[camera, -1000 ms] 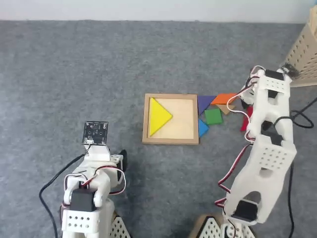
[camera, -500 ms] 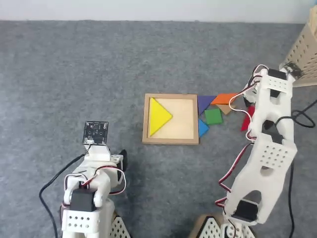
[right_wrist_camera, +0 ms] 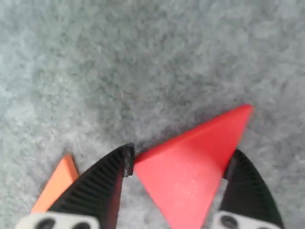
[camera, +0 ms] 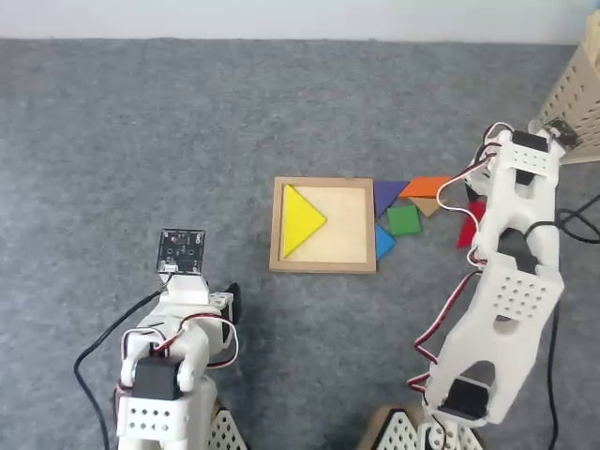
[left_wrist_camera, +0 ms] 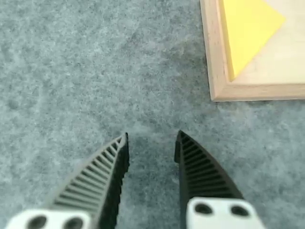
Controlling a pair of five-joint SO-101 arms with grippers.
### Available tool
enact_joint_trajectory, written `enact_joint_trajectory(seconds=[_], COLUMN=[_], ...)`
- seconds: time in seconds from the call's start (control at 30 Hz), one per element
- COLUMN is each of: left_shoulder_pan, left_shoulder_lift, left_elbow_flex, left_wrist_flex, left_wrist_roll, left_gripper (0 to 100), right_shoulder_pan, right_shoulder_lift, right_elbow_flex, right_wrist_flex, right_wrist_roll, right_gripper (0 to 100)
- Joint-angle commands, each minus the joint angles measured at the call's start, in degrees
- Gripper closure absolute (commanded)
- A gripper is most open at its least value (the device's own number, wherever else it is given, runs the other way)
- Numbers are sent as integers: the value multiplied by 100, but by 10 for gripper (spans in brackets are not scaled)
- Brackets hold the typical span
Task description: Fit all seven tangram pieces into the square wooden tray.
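The square wooden tray lies mid-table with a yellow triangle inside against one side. Just right of the tray are purple, orange, green, blue and tan pieces. A red triangle lies farther right, partly under my right arm. My right gripper is open and straddles the red triangle, with its fingers close to the edges. My left gripper is open over bare carpet, near a corner of the tray.
A perforated beige board stands at the far right edge, close behind the right arm. Grey carpet covers the table. Cables trail from both arm bases. An orange piece's tip lies beside one right finger.
The right arm has shifted slightly to the right over the red triangle. The left arm and the pieces by the tray have stayed put.
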Motion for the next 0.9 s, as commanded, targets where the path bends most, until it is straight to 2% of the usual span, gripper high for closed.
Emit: enact_joint_trajectory(seconds=[0.0, 0.3, 0.47, 0.63, 0.73, 0.87], left_shoulder_pan=[-35, -35, -35, -35, -35, -35], left_shoulder_lift=[-114, -114, -114, -114, -114, -114], left_elbow_flex=[-13, -13, -13, -13, -13, -13], left_wrist_flex=[-35, -35, -35, -35, -35, -35], left_wrist_roll=[44, 44, 44, 44, 44, 44], left_gripper=[848, 848, 848, 848, 848, 848], right_shoulder_pan=[13, 13, 84, 277, 4, -602], right_shoulder_lift=[-40, -136, -312, -505, -637, -532], right_elbow_flex=[-237, -431, -747, -1319, -1600, -1618], right_wrist_flex=[31, 532, 936, 1587, 1956, 2220], right_wrist_roll=[-18, -9, 809, 941, 1231, 1257], right_gripper=[799, 795, 704, 676, 674, 674])
